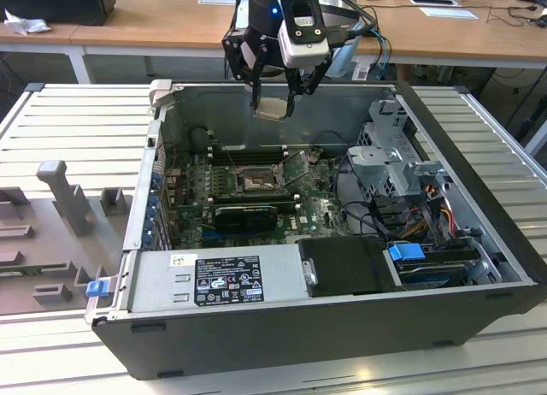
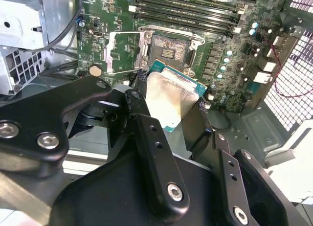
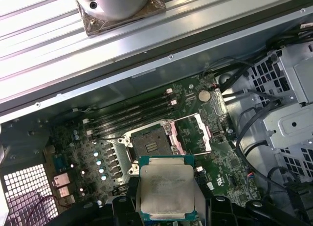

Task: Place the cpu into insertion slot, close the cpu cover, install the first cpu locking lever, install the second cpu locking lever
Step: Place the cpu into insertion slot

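Exterior view, read from front to back, with both wrist views for detail.

**Foreground.** At the lower centre of the exterior view lies the open computer case [image 1: 479,241], with its power supply [image 1: 218,280] along the near wall.

**Middle ground.** On the green board [image 1: 320,209], at the frame's centre, we see the insertion slot [image 1: 255,183]. In both wrist views its dark centre is bare [image 2: 168,52] [image 3: 150,145], so no chip is seated. The cpu cover [image 1: 297,164] stands swung open just beside the slot, and its square window shows clearly in both wrist views [image 2: 124,52] [image 3: 193,133]. We cannot make out how the locking levers are set.

**Background.** At the upper centre of the exterior view, over the case's far wall, the gripper [image 1: 273,97] hangs with its fingers [image 1: 255,100] clamped on opposite edges of the cpu [image 1: 273,111]. The chip is in the air, well apart from the slot and touching nothing else. Both wrist views show its pale metal top between the dark fingers [image 2: 171,96] [image 3: 166,194], with the slot on the board beyond it.

**Progress.** We judge the task to be in its first step: the cpu is grasped and carried but not yet in the slot. Closing the cover and setting both levers remain to be done.
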Robot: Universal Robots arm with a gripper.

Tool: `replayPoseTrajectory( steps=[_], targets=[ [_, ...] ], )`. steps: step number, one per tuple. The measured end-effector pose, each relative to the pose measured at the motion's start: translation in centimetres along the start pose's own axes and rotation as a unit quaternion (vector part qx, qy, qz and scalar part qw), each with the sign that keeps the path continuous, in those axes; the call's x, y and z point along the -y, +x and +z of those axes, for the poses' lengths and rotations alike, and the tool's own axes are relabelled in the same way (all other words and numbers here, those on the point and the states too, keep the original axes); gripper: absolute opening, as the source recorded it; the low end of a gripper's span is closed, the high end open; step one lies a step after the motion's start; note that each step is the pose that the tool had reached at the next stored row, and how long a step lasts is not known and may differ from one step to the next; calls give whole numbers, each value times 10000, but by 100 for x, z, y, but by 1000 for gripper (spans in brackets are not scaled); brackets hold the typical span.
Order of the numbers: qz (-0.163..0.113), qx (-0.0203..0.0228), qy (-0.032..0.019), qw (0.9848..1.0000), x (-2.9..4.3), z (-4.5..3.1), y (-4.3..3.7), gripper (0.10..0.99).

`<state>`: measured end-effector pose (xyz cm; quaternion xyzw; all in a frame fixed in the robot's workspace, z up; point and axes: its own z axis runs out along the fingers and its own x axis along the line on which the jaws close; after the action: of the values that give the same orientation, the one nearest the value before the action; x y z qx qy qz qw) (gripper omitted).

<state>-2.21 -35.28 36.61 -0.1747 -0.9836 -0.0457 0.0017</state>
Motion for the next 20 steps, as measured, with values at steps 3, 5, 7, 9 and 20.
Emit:
replayPoseTrajectory(
  steps=[3,5,7,9,20],
  targets=[
    [34,3,-1,10000,0,0,0,529],
    [62,5,-1,10000,0,0,0,529],
    [104,9,-2,9999,0,0,0,529],
    [209,19,-4,9998,0,0,0,529],
    [346,30,-5,9994,4,40,-1,529]
  ],
)
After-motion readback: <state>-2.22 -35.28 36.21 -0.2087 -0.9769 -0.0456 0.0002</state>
